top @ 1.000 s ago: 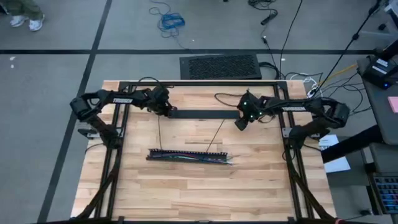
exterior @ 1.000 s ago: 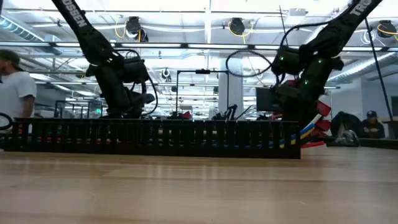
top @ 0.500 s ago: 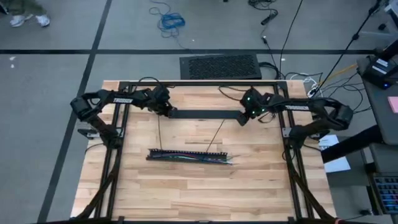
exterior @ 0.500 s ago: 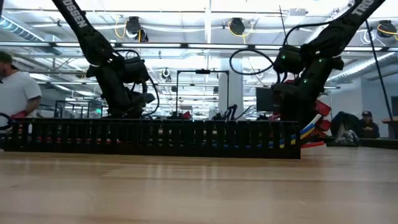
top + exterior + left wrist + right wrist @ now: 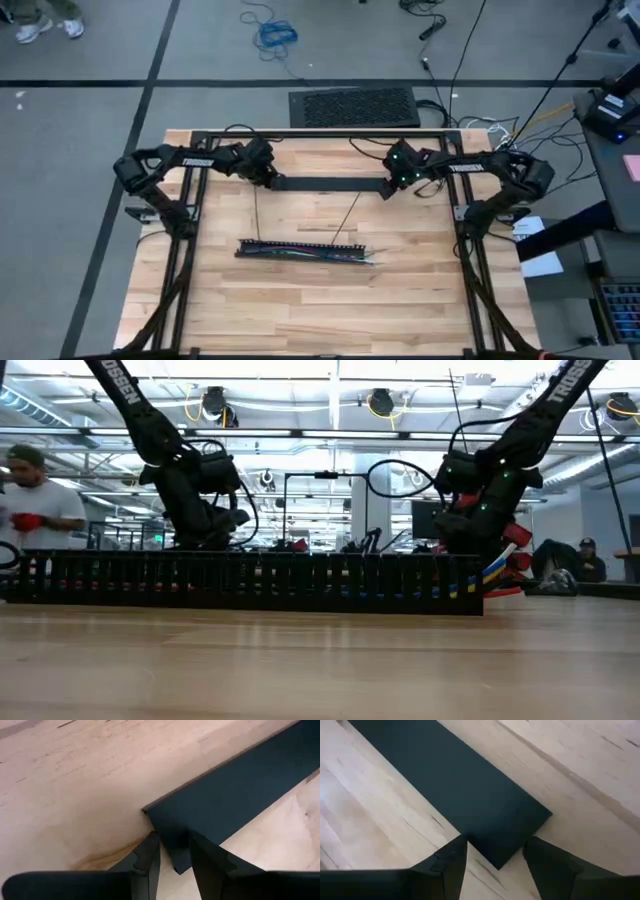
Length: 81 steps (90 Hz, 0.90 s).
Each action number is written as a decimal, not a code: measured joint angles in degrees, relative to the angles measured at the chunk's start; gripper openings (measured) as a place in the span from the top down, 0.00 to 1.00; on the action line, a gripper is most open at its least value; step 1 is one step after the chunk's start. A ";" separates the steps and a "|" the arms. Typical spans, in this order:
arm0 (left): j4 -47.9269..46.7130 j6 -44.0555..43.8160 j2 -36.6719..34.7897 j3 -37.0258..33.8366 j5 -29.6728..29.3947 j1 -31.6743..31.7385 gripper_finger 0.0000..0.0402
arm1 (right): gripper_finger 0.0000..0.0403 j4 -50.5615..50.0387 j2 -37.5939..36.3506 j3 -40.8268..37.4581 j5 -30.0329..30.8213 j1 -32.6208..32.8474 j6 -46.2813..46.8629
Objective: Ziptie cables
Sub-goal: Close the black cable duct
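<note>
- Change since a second ago: the right gripper [image 5: 388,188] has barely moved at the right end of the dark flat strip [image 5: 328,183]; the left gripper [image 5: 272,180] has held its place at the strip's left end. A person [image 5: 35,510] in the room behind has shifted slightly.
- Left gripper: at the far side of the table [image 5: 300,310], fingers [image 5: 149,857] narrowly parted, straddling a corner of the strip; gripping nothing that can be seen.
- Right gripper: fingers [image 5: 447,862] spread wide, either side of the strip's end; also holding nothing.
- Cables [image 5: 310,254]: a multicoloured bundle lying along the black slotted bar [image 5: 296,246] at mid-table, well apart from both grippers; coloured ends poke past the bar's end in the low view.
- Zipties [image 5: 346,217]: thin dark tails running from the bundle toward the far side, one toward each gripper; whether they are cinched cannot be told.
- Judgement: both arms sit symmetrically at the strip's ends, which looks like a parked pose, clear of the work; the tying appears largely finished.
</note>
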 joint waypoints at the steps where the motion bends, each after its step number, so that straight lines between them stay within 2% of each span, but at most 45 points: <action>1: 0.00 0.01 0.00 -0.01 -0.01 -0.03 0.75 | 0.52 0.15 0.01 -0.02 -0.09 -0.01 0.07; 13: -0.08 0.00 0.00 -0.04 -0.10 -0.23 0.75 | 0.56 0.86 -0.46 -0.12 -0.21 0.08 1.00; 43: -0.24 0.15 0.00 -0.07 -0.10 -0.38 0.75 | 0.79 -0.27 -3.37 -0.40 -1.25 0.16 1.73; 81: -0.18 0.43 0.00 -0.08 -0.60 -0.40 0.75 | 0.91 -2.22 -3.97 -0.23 -2.19 1.18 -1.40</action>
